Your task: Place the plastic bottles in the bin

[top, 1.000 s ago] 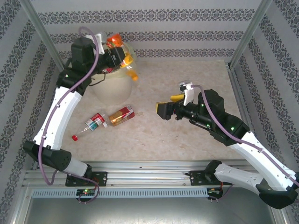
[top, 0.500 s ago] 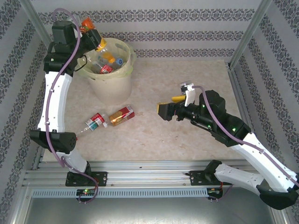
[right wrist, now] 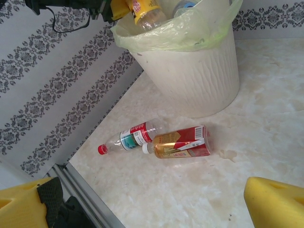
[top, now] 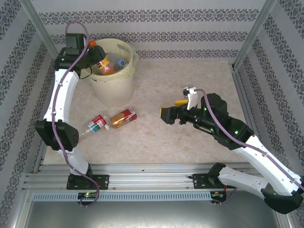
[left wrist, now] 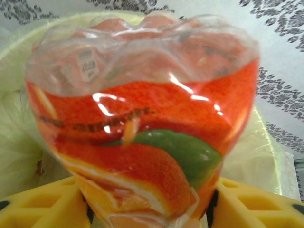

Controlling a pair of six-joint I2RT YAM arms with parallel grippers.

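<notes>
While the left claw [top: 99, 60] hovers at the rim of the round cream-yellow plastic bin [top: 113, 90], upper left of the overhead view, I've got a clear plastic bottle with an orange fruit label [left wrist: 142, 142] right up against my left wrist camera. Look at it: bright orange wrap, a green leaf and an orange fruit printed low, and a clear lobed base pointing away from me over the pale yellow bag liner [left wrist: 14, 142]. Yellow fingers [left wrist: 33, 204] sit either side of it at the bottom of the frame; whether they're pinching it or have let go, I cannot tell.

Inside the bin, more bottles [top: 116, 62] are piled up. On the pale marbled tabletop [top: 161, 80], two lie on their sides below the bin in the overhead frame: a clear red-capped bottle with a red and teal label [right wrist: 130, 137], and just beside it a white-capped bottle with a red and gold label [right wrist: 183, 142].

The right claw [top: 165, 114], centre-right, stands wide with nothing between its fingers.
</notes>
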